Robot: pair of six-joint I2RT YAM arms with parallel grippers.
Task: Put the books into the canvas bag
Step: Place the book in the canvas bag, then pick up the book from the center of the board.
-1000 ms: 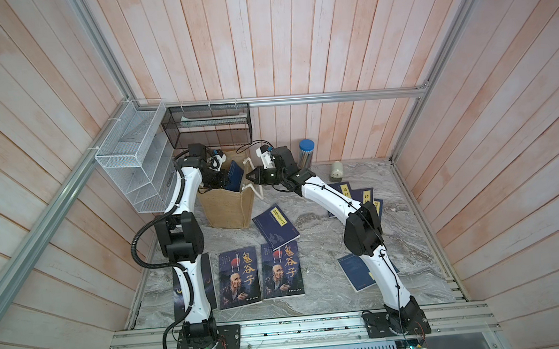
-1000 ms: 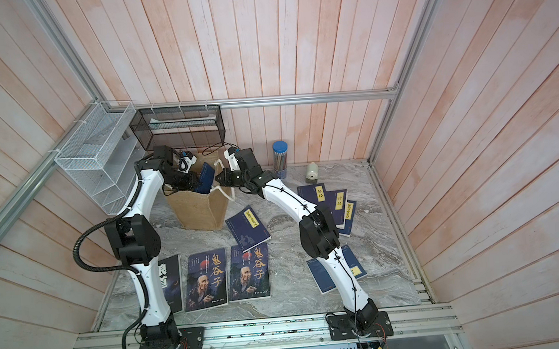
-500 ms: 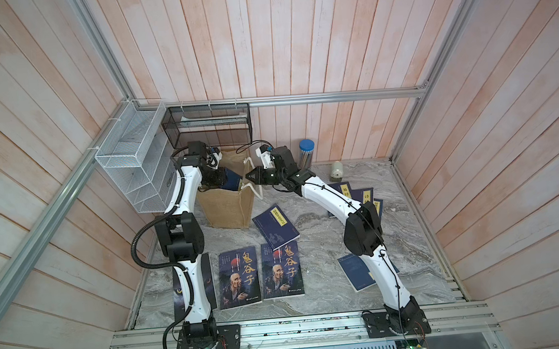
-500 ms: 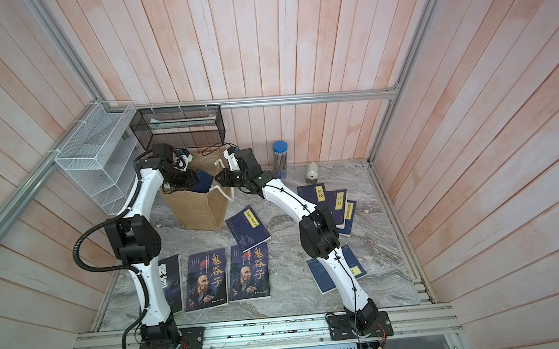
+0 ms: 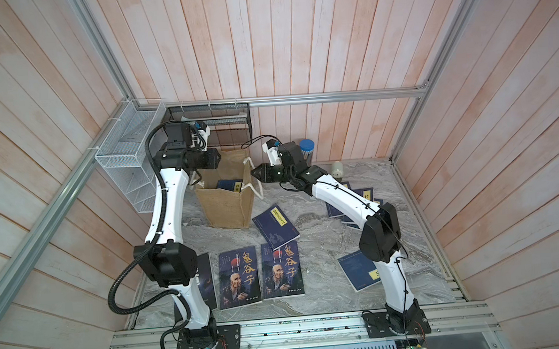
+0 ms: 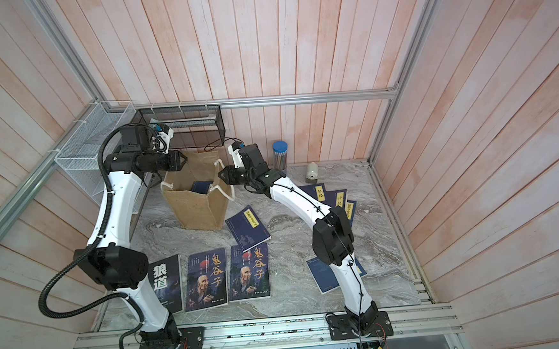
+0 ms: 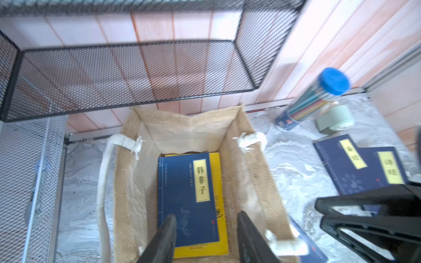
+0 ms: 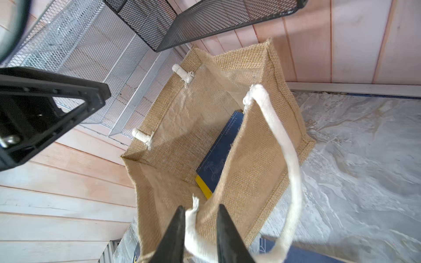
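The tan canvas bag stands open at the back of the table. A navy book lies flat inside it on a yellow book. My left gripper hovers over the bag's mouth, open and empty. My right gripper is at the bag's right rim, its jaws apart with the white rope handle passing loosely between them. More books lie on the table: a navy one, two portrait covers, a black one.
A white wire rack and a black mesh basket hang on the walls just behind the bag. A blue-lidded pencil tube and a small pale object stand at the back. Navy books lie under and beside the right arm.
My left gripper opened and let go of the navy book, which dropped flat into the bag. My right gripper's jaws parted around the rope handle.
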